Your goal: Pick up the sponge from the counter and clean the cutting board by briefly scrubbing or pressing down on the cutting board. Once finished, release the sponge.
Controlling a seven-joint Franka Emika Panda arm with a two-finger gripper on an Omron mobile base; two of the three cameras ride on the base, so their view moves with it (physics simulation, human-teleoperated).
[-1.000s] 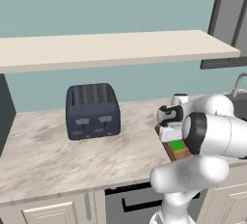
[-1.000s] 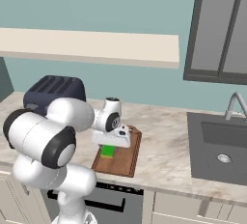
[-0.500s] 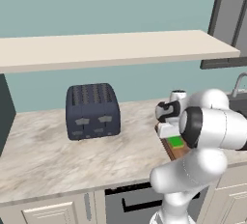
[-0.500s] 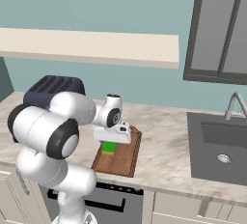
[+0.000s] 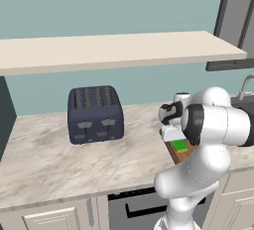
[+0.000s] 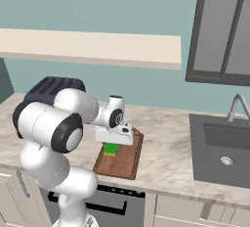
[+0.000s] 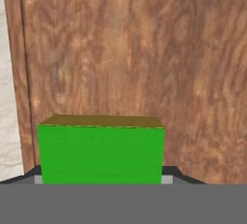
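The sponge (image 7: 101,153) is a flat-faced rectangular block, bright uniform green with a thin dull-yellow layer along one edge, and it sits between the two dark fingertips (image 7: 26,175) of the hand (image 6: 111,145), which are closed in against its sides, so the hand is clamped on the sponge. Directly beyond it lies the cutting board (image 7: 144,63), a reddish-brown wooden slab with a wavy, streaked grain and a slightly darker raised rim running along one long edge; past that rim a strip of pale marbled stone shows. From the right base view the board (image 6: 124,160) is a rectangle with rounded corners lying on the surface (image 6: 166,147), its long side running away from the robot, and the green sponge (image 6: 111,148) hangs just over its near-left part beneath the white hand; whether it presses on the wood or hovers just above cannot be told. In the left base view the sponge (image 5: 179,145) peeks out as a small green patch beside the arm's bulky white elbow, over the brown board (image 5: 178,154). The surface (image 5: 44,159) is light beige stone with faint grey-brown veining, over cream panelled cabinet fronts. Well to the left of the board stands a dark navy toaster (image 5: 95,113), boxy with rounded edges, slots on top and small grey levers on its front. A dark grey sink (image 6: 222,150) with a curved metal tap is set into the surface to the right. No writing or brand can be read.
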